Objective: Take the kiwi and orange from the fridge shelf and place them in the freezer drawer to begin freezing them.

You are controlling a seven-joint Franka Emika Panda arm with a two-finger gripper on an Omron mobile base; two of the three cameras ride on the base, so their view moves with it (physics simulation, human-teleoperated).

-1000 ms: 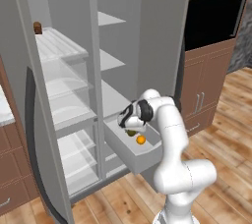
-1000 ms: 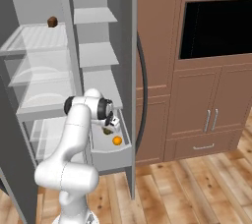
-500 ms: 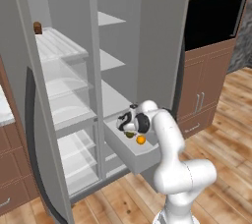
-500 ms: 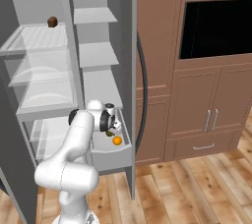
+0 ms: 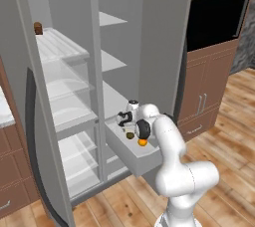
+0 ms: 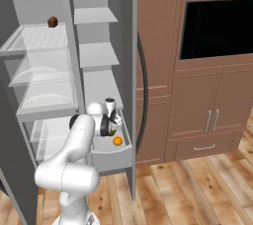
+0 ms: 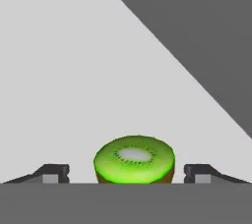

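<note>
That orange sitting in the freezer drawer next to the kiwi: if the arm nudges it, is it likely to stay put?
Probably not. The orange is a smooth ball, so a nudge would likely roll it. The freezer drawer has solid walls that should contain it. It may bump the kiwi, which lies between the open pincer tips.

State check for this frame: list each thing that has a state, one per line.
freezer drawer: pulled out, open.
orange: lying inside the drawer.
kiwi: cut face up, between the open fingers, clear of both.
end effector: open, low in the drawer.
fridge door: swung open.
small brown item: upright on the top shelf.
</note>
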